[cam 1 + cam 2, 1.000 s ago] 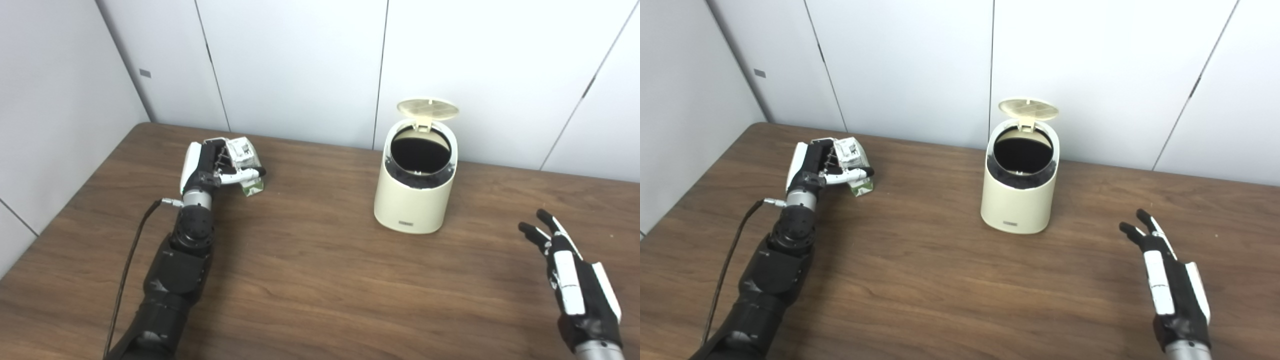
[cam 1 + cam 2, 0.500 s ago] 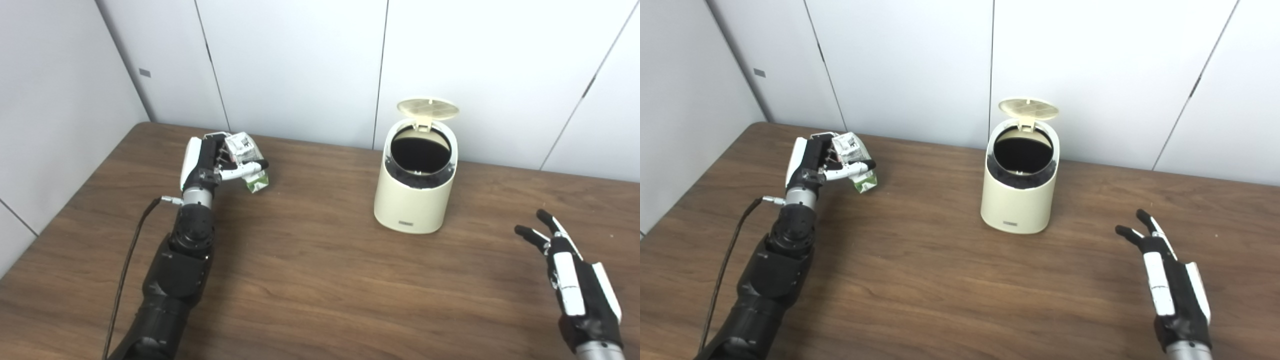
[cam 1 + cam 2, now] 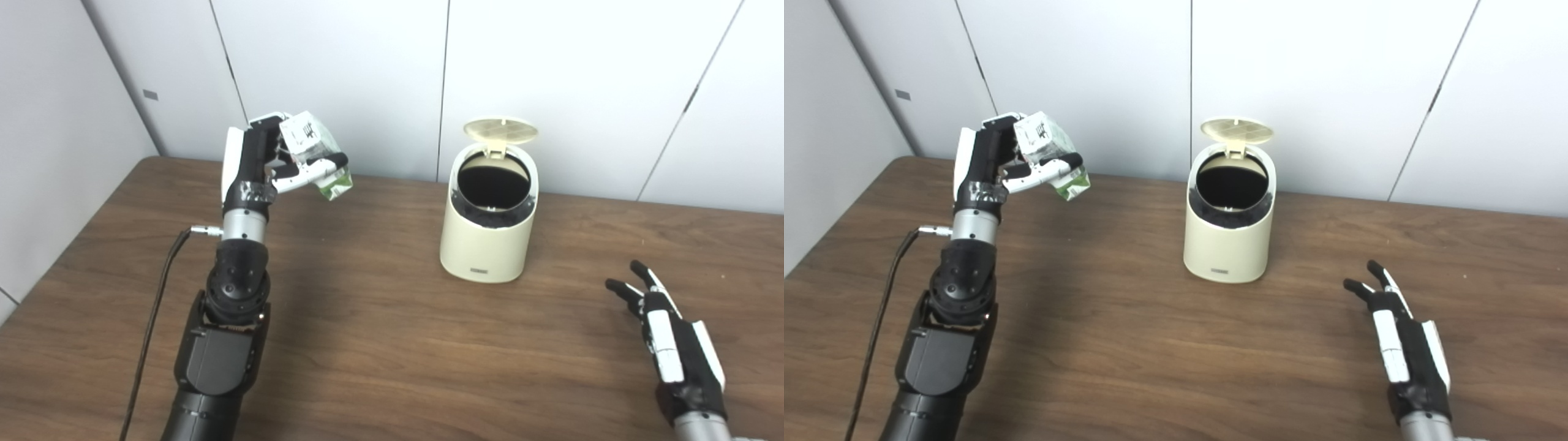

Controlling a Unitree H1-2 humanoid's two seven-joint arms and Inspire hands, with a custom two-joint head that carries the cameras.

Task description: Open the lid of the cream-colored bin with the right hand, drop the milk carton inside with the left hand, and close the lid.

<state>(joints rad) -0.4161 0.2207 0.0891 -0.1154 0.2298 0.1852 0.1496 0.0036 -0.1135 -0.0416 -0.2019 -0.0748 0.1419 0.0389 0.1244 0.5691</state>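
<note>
With the lid [image 3: 500, 128] already up, the carry to the cream-colored bin [image 3: 488, 226] was in hand.
Left eye view: the left hand [image 3: 263, 162], clear of the table [image 3: 380, 343] near its far left corner, gripped a crumpled white-and-green milk carton [image 3: 318, 162], which next needed moving over the bin's mouth. Right eye view: the right hand [image 3: 1405, 349] waited empty, fingers spread, near the front right edge.

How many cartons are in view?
1: the carton is held in the left hand, raised off the table left of the open bin. Inside the bin is too dark to check.
</note>
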